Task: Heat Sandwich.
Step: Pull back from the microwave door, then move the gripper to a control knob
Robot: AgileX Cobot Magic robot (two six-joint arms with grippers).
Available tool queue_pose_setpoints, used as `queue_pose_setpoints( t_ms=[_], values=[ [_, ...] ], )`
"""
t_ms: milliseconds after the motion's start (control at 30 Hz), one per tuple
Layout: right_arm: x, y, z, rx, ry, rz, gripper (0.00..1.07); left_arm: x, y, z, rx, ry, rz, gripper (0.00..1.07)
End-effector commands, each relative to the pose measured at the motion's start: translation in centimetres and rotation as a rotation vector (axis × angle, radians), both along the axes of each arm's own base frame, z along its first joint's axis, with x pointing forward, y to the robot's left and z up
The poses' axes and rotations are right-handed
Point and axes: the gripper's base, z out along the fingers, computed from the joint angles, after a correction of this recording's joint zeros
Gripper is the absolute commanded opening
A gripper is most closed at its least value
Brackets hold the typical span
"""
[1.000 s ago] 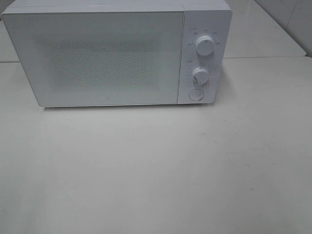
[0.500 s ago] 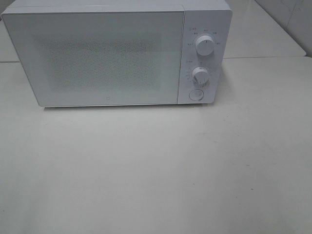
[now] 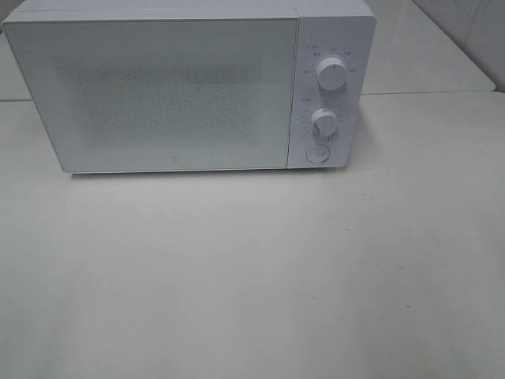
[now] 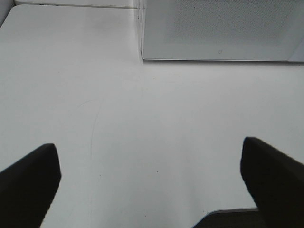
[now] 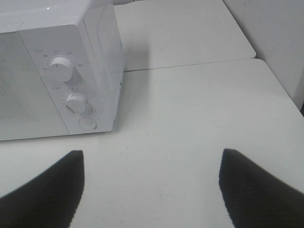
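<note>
A white microwave (image 3: pixel 173 87) stands at the back of the table with its door shut; it also shows in the left wrist view as the microwave (image 4: pixel 218 28) and in the right wrist view as the microwave (image 5: pixel 52 71). The sandwich is out of view. Neither arm appears in the exterior high view. My left gripper (image 4: pixel 152 183) is open over bare tabletop, well short of the microwave's front. My right gripper (image 5: pixel 152 185) is open too, with nothing between its fingers, off the microwave's control-panel side.
Two knobs (image 3: pixel 331 73) and a round button (image 3: pixel 316 153) sit on the microwave's right panel. A second white table (image 5: pixel 185 33) adjoins behind, with a seam (image 3: pixel 430 93) between them. A wall (image 5: pixel 275 38) rises at the far right.
</note>
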Motion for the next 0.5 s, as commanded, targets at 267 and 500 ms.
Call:
queue_pose_setpoints(
  t_ms=[267,500],
  values=[
    [3.5,-0.2,-1.6,-0.002,-0.047,-0.017,0.76,-0.2,-0.1,0.0,-0.008,-0.026,-0.004,0.97],
    [6.0,-0.3,-2.1,0.000,-0.074,-0.029,0.76,-0.2,-0.1,0.0,-0.008,-0.026,-0.004,0.97]
  ],
)
